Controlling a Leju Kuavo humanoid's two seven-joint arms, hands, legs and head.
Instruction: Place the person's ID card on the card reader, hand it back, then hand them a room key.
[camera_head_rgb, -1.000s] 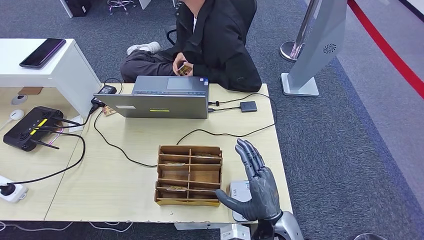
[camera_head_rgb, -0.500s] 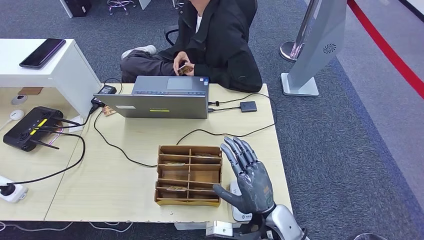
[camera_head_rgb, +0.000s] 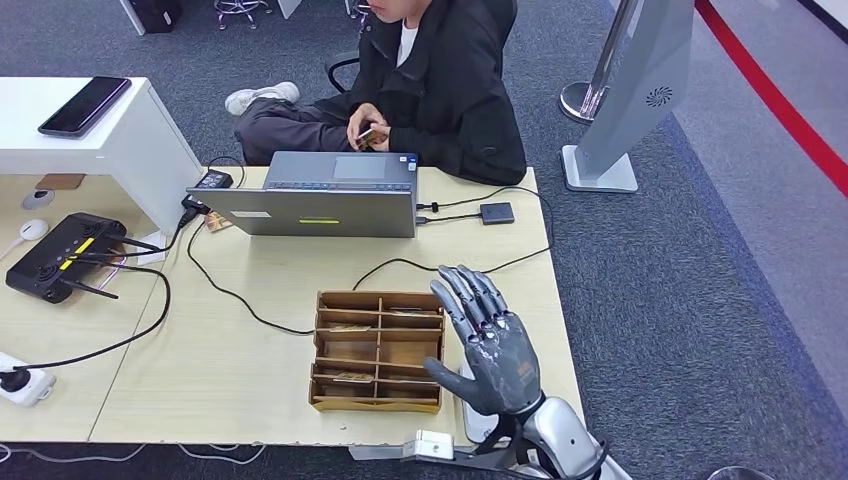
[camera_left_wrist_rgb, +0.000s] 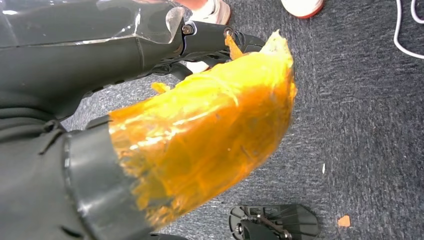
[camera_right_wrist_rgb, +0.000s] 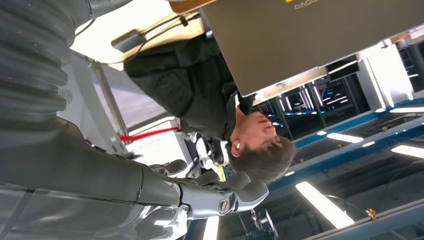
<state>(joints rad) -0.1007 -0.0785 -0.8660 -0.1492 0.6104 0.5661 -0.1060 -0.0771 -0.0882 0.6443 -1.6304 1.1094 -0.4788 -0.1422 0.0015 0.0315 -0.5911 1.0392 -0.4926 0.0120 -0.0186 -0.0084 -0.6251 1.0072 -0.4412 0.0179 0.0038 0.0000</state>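
My right hand (camera_head_rgb: 490, 345) hovers open above the table's near right corner, fingers spread and pointing away from me, just right of the wooden card organizer (camera_head_rgb: 378, 350). In the right wrist view the same hand (camera_right_wrist_rgb: 200, 195) holds nothing. The white card reader (camera_head_rgb: 468, 412) lies under it, mostly hidden. A seated person (camera_head_rgb: 440, 80) beyond the laptop holds a small card (camera_head_rgb: 368, 135) in both hands. Thin cards lie in some organizer slots. My left hand (camera_left_wrist_rgb: 210, 42) hangs over the grey carpet with nothing in it.
A grey laptop (camera_head_rgb: 320, 195) stands at the table's far edge, with black cables running to a small adapter (camera_head_rgb: 497, 212). A black router (camera_head_rgb: 60, 255) and a power strip (camera_head_rgb: 25, 383) sit at the left. A phone (camera_head_rgb: 85, 105) lies on the white shelf.
My right hand has drifted left and slightly away from me, closer to the organizer, covering more of the card reader. The person has shifted a little in the chair.
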